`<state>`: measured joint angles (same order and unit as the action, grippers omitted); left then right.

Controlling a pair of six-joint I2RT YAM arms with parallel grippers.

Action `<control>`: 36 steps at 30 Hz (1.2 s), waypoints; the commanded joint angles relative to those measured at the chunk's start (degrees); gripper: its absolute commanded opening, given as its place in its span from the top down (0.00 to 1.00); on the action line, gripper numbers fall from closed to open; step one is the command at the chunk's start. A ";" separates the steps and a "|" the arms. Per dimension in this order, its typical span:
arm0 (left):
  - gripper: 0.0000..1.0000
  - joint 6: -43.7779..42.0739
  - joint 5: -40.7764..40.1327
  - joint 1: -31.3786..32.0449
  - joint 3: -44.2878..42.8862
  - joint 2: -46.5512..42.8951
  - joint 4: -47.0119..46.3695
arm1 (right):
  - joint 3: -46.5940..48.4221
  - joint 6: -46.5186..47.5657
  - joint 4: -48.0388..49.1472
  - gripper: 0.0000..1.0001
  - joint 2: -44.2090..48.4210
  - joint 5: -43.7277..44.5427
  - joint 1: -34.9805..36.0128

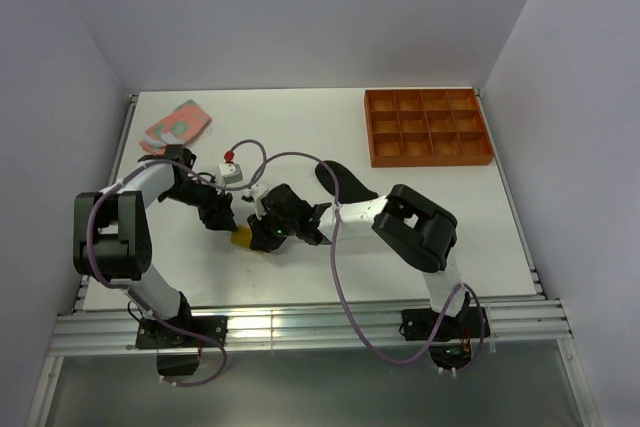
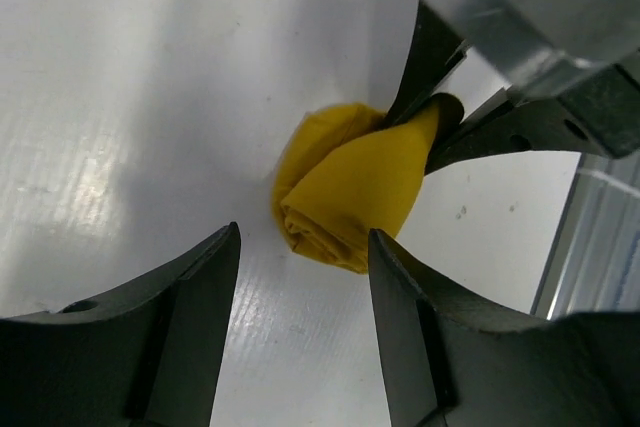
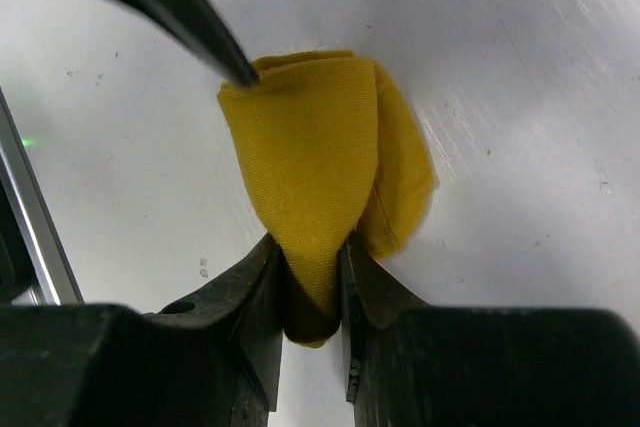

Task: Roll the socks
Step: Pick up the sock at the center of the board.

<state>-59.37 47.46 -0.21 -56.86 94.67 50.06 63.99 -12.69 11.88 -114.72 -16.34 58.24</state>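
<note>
Right hand point(image 3: 312, 282) clamping tail of mustard sock point(image 3: 310, 147) — rolled bundle sitting on worktop point(image 3: 520, 67) between both arms. Left hand point(image 2: 303, 239) hanging open beside it — ought to be bracing bundle while right tucks loose end over.

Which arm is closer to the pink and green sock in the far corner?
Left. The left arm lies just beside the pink sock, the left gripper open at the yellow sock. The right gripper, farther right, clamps that yellow sock.

a lab cell: white table point(image 1: 300, 127) boxed by plain white walls point(image 1: 300, 7).
</note>
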 commanded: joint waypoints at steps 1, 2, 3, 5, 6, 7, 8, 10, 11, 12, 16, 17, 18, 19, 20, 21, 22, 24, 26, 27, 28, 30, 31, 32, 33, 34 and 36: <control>0.41 -0.48 6.58 -2.60 -5.27 1.82 5.30 | -6.24 -0.49 -15.31 1.00 -4.73 4.21 -1.20; 0.41 -0.04 7.29 -3.21 -5.97 2.09 5.92 | -6.33 -0.50 -15.31 1.00 -4.55 4.12 -1.28; 0.42 0.05 7.64 -3.48 -7.20 2.44 7.05 | -6.68 -0.58 -15.31 1.00 -4.29 4.30 -1.37; 0.42 1.71 7.82 -3.83 -7.65 2.62 6.63 | -7.03 -0.67 -15.13 1.00 -3.85 4.47 -1.46; 0.42 2.15 7.73 -4.01 -7.56 2.36 6.02 | -7.47 -1.02 -14.61 1.00 -3.41 4.39 -1.63; 0.42 3.29 7.47 -4.19 -7.30 1.66 5.14 | -7.73 -1.20 -14.34 1.00 -3.23 4.12 -1.81; 0.42 4.61 7.30 -4.10 -6.95 1.22 4.52 | -8.00 -1.29 -14.08 1.00 -2.97 3.77 -2.07; 0.42 6.89 7.03 -4.19 -6.25 -0.10 2.86 | -8.09 -1.90 -14.16 1.00 -2.79 4.21 -2.60; 0.42 7.77 7.03 -4.19 -6.07 -0.45 3.02 | -8.00 -1.99 -14.34 1.00 -2.97 4.38 -2.78; 0.42 7.78 7.03 -4.19 -6.24 -0.63 3.54 | -8.00 -2.25 -14.60 1.00 -2.88 5.17 -2.87; 0.43 10.59 5.28 -4.36 -5.72 -2.03 1.89 | -8.26 -3.22 -14.25 1.00 -2.71 6.49 -3.22; 0.44 11.73 4.92 -4.28 -5.72 -2.21 1.18 | -8.44 -3.57 -13.90 1.00 -2.62 6.23 -3.48; 0.44 12.61 4.49 -4.36 -5.54 -2.30 0.57 | -8.61 -4.18 -13.47 1.00 -2.44 5.97 -3.57; 0.44 12.88 4.39 -4.28 -5.63 -2.21 0.65 | -8.79 -4.62 -13.20 1.00 -2.44 6.23 -3.83; 0.45 13.40 4.22 -4.27 -5.89 -2.04 1.00 | -8.79 -4.80 -13.20 1.00 -2.18 6.32 -4.09; 0.45 14.02 4.13 -4.36 -5.89 -1.95 0.83 | -8.62 -5.41 -13.46 1.00 -2.18 6.93 -4.18; 0.46 14.20 3.96 -4.28 -5.89 -1.95 0.83 | -8.62 -5.77 -13.46 1.00 -2.00 7.54 -4.27; 0.47 15.60 3.43 -4.36 -5.28 -2.30 -0.66 | -8.61 -6.47 -13.29 1.00 -1.48 8.16 -4.36; 0.47 16.30 2.99 -4.28 -4.49 -3.09 -1.46 | -9.05 -6.91 -12.94 1.00 -0.43 8.34 -4.27; 0.48 16.57 2.90 -4.36 -4.49 -3.27 -1.63 | -9.23 -7.35 -12.59 1.00 0.01 8.25 -4.53; 0.48 16.57 2.90 -4.28 -4.40 -3.35 -1.64 | -9.23 -7.53 -12.41 1.00 0.54 8.17 -4.71; 0.48 17.10 2.64 -4.36 -4.66 -3.44 -1.63 | -9.32 -7.70 -12.32 1.00 1.95 8.25 -4.97; 0.48 17.45 2.55 -4.36 -4.58 -3.44 -1.90 | -9.23 -7.88 -12.49 1.00 2.39 8.25 -5.15; 0.49 17.36 2.55 -4.45 -4.66 -3.44 -1.90 | -8.71 -7.97 -13.10 1.00 3.17 8.43 -5.33; 0.49 17.36 2.72 -4.36 -4.75 -3.44 -1.64 | -8.53 -7.97 -13.20 1.00 3.44 8.60 -5.68; 0.49 17.45 2.81 -4.36 -4.75 -3.44 -1.64 | -8.35 -7.97 -13.20 1.00 3.88 8.60 -5.85; 0.49 17.63 2.72 -4.36 -4.75 -3.53 -1.72 | -7.74 -8.14 -13.55 1.00 5.11 8.17 -6.20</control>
<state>-42.52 49.78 -4.32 -61.39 93.45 49.19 58.28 -21.39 10.81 -109.19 -12.88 53.49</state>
